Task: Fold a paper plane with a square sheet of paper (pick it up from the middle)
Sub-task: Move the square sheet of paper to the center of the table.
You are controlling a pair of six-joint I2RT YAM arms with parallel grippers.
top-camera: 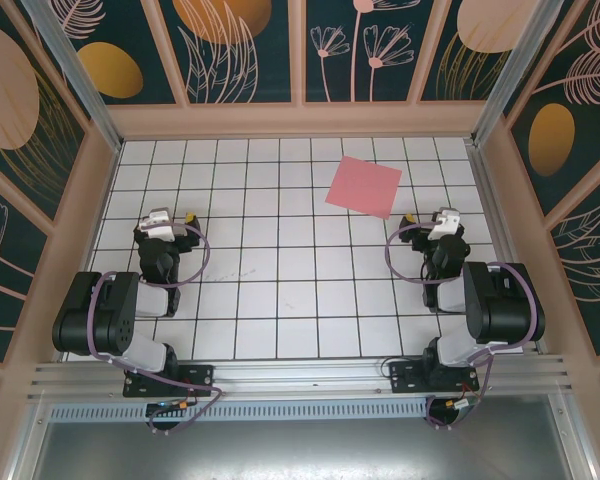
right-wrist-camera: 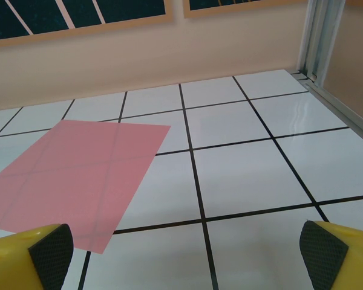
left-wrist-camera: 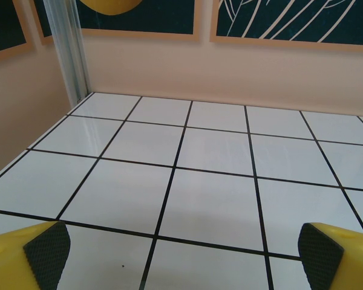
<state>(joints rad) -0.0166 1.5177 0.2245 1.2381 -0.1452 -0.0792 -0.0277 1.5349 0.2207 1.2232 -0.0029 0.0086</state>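
A square sheet of thin pink-red paper [top-camera: 363,186] lies flat on the white tabletop with black grid lines [top-camera: 280,290]. It sits in the far right part of the tabletop, ahead of the right gripper [top-camera: 440,222] and a little towards the middle, and touches neither arm. Its sides are equal, so neither direction is the longer one. It is turned slightly off the grid, with one corner towards the back wall and the opposite corner towards the right arm.

From the right wrist, the sheet [right-wrist-camera: 78,175] spreads across the left half of the view, and the grid lines show faintly through it. Its left side is cut off by the frame edge, and its nearest corner runs down close to the black pad [right-wrist-camera: 51,254] of a yellow finger.

The right gripper [right-wrist-camera: 187,257] has its jaws spread wide with nothing between them. The left gripper [left-wrist-camera: 181,254] is likewise released over bare tiles, with one black pad [left-wrist-camera: 47,249] at each lower corner. From above, the left gripper [top-camera: 165,222] is well apart from the sheet, and a yellow fingertip can be made out.
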